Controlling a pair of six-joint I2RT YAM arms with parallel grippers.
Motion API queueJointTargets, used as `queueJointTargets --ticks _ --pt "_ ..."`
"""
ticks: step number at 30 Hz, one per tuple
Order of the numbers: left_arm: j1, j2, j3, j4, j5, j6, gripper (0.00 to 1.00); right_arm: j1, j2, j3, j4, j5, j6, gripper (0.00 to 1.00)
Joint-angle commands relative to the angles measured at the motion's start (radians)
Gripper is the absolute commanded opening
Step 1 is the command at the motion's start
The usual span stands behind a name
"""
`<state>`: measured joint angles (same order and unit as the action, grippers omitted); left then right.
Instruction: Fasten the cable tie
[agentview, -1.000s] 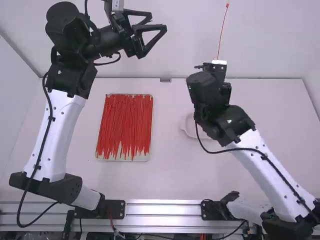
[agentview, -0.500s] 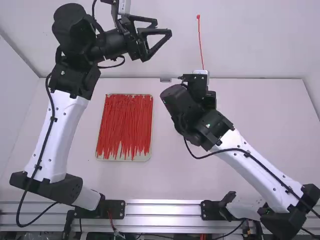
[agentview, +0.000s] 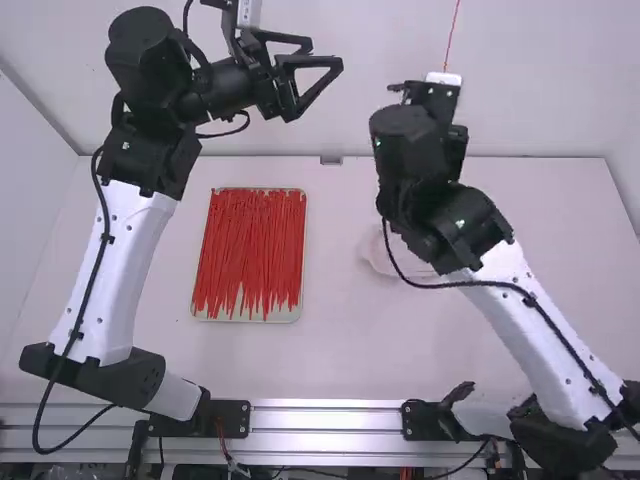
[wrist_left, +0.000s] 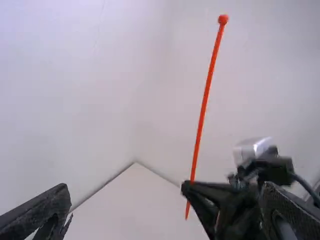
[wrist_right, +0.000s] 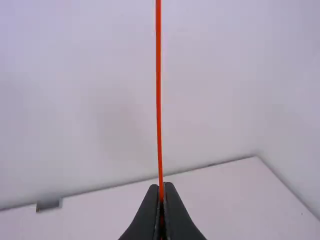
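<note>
The right gripper is pinched tight on the lower end of a red tie, which stands straight up from its fingers with its head at the top, high above the far middle of the table. To the left, well apart, the raised left gripper gapes wide and holds nothing. Below it a tray lies on the left of the table, full of red spares.
</note>
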<state>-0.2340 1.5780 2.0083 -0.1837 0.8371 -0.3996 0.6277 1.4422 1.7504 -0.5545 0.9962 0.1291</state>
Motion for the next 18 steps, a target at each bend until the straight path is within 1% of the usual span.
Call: queueJointTargets --ticks 1,2,3,6,9,11,14,15,18 --pt "-0.010 -0.009 -0.005 0.003 -0.016 0.008 0.99 -0.046 0.076 0.061 -0.008 -0.037 -0.034 0.00" --pt "-0.010 -0.009 -0.005 0.003 -0.017 0.008 0.99 -0.048 0.080 0.063 -0.008 -0.037 -0.034 0.00" --pt "-0.005 -0.009 -0.005 0.003 -0.019 0.009 0.99 -0.068 0.115 0.084 -0.008 -0.033 -0.033 0.00" --pt "-0.002 -0.009 -0.005 0.004 -0.020 0.010 0.99 -0.095 0.174 0.101 -0.022 -0.013 -0.024 0.00" --pt "-0.001 -0.009 -0.005 0.003 -0.034 0.014 0.99 -0.094 0.209 0.102 -0.064 0.080 0.037 0.00" --pt "-0.002 -0.009 -0.005 -0.004 -0.073 0.015 0.99 -0.068 0.235 0.101 -0.121 0.169 0.095 0.00" --pt "-0.002 -0.009 -0.005 -0.003 -0.079 0.015 0.99 -0.039 0.249 0.101 -0.177 0.246 0.150 0.00" --pt "-0.002 -0.009 -0.005 -0.002 -0.079 0.008 0.99 -0.010 0.254 0.101 -0.223 0.316 0.195 0.00" --pt "-0.003 -0.009 -0.005 0.001 -0.080 0.003 0.99 0.031 0.254 0.101 -0.274 0.389 0.250 0.00"
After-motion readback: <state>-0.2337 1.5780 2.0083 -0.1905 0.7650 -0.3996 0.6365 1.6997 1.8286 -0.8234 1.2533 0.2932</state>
